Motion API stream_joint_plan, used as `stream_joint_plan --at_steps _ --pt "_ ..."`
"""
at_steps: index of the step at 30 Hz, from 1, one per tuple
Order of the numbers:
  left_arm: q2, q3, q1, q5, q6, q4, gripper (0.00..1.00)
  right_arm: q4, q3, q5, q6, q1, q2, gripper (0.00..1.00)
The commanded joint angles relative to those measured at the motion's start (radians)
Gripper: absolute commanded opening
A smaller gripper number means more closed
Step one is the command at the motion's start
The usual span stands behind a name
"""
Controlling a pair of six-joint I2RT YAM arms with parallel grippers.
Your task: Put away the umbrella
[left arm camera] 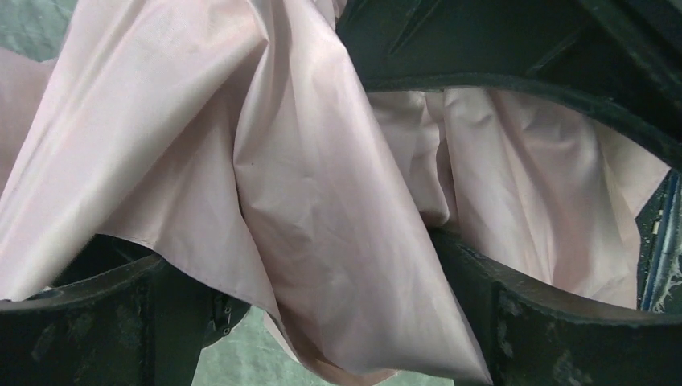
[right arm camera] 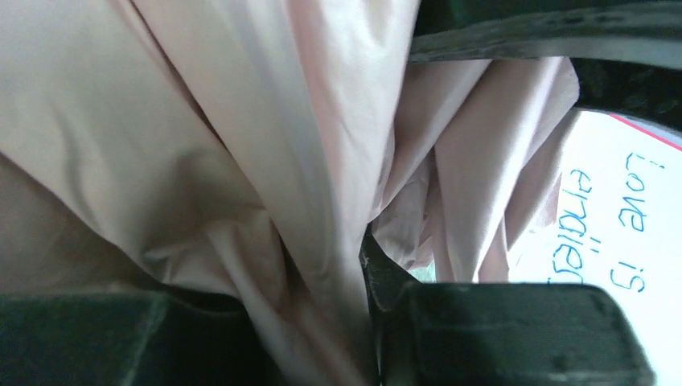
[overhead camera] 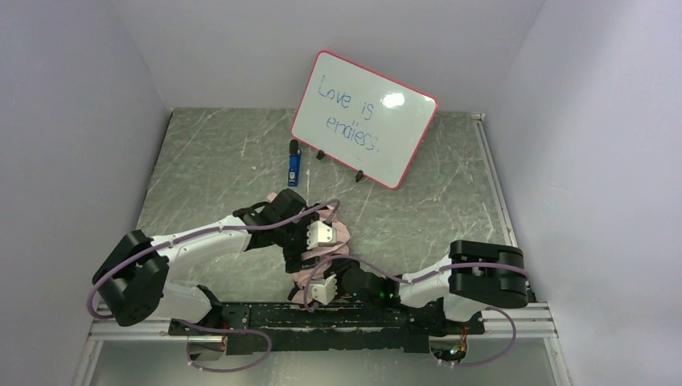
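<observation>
Currently the umbrella point(overhead camera: 344, 235) lies bunched at the near middle of the table point(overhead camera: 201, 177). Its pink folds are clamped by the right gripper point(overhead camera: 320, 283). The left gripper point(overhead camera: 312, 241) is spread wide, with fabric draped between. Loose canopy should be gathered toward the shaft before closing, ribs avoided.

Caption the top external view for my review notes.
Both arms meet over the bunched pink umbrella near the table's front; red-framed whiteboard and blue marker behind.
</observation>
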Motion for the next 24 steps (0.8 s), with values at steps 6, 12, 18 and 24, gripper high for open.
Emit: stream_joint_plan --at_steps 6,12,18,24 --pt "0.049 -0.066 -0.059 -0.145 0.066 0.104 0.94 0.041 -0.004 0.012 0.033 0.012 -0.005 0.26" --pt "0.035 -0.112 -0.1 -0.254 0.095 0.163 0.88 0.059 -0.013 0.018 0.058 0.024 -0.037 0.26" --pt "0.027 -0.139 -0.136 -0.34 0.108 0.205 0.69 0.009 -0.012 0.018 0.073 0.04 -0.125 0.33" --pt "0.017 -0.156 -0.143 -0.369 0.105 0.236 0.56 -0.174 -0.01 0.021 0.129 0.071 -0.32 0.56"
